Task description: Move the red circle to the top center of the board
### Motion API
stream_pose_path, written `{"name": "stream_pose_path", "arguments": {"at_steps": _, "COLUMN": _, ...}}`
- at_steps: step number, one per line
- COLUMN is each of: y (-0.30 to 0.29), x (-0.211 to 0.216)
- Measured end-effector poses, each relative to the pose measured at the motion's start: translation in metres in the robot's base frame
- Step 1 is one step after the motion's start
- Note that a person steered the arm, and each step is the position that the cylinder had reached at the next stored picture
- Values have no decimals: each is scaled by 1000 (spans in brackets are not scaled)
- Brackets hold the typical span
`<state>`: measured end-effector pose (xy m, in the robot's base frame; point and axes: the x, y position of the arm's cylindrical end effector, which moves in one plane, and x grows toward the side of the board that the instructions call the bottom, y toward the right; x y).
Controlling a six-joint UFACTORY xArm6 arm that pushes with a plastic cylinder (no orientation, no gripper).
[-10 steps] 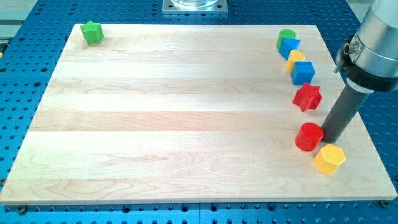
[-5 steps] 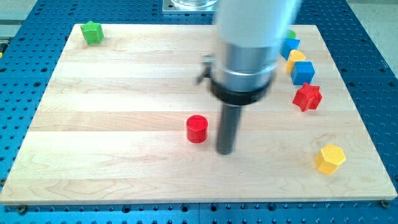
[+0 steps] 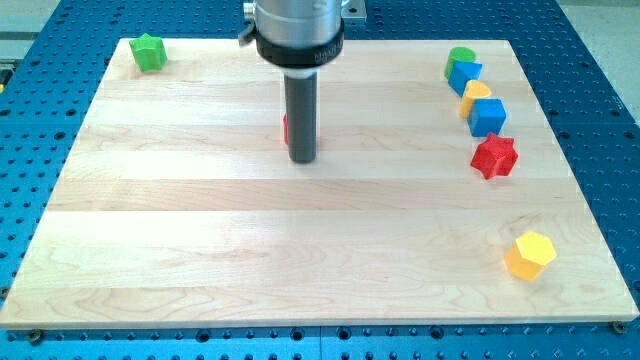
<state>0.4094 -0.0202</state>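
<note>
The red circle (image 3: 286, 127) is almost wholly hidden behind my rod; only a thin red sliver shows at the rod's left edge, a little above the board's middle. My tip (image 3: 302, 158) rests on the board just below and in front of it, touching or nearly touching it.
A green star (image 3: 149, 51) sits at the board's top left. Down the right side stand a green circle (image 3: 461, 56), two blue blocks (image 3: 465, 73) (image 3: 488, 117), a yellow block (image 3: 476, 93) and a red star (image 3: 494, 155). A yellow hexagon (image 3: 529, 254) lies at the lower right.
The red circle has slid from the lower right leftward, then up toward the top centre. My tip has followed it, moving left and up the board.
</note>
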Motion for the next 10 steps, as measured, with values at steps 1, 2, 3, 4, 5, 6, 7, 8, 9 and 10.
{"name": "stream_pose_path", "arguments": {"at_steps": 1, "y": 5, "x": -56}}
{"name": "stream_pose_path", "arguments": {"at_steps": 2, "y": 17, "x": -152}}
{"name": "stream_pose_path", "arguments": {"at_steps": 3, "y": 17, "x": -149}}
{"name": "stream_pose_path", "arguments": {"at_steps": 4, "y": -7, "x": -114}}
{"name": "stream_pose_path", "arguments": {"at_steps": 5, "y": -30, "x": -149}}
{"name": "stream_pose_path", "arguments": {"at_steps": 6, "y": -11, "x": -162}}
{"name": "stream_pose_path", "arguments": {"at_steps": 7, "y": 24, "x": -169}}
{"name": "stream_pose_path", "arguments": {"at_steps": 8, "y": 133, "x": -209}}
{"name": "stream_pose_path", "arguments": {"at_steps": 9, "y": 218, "x": -218}}
{"name": "stream_pose_path", "arguments": {"at_steps": 10, "y": 230, "x": -186}}
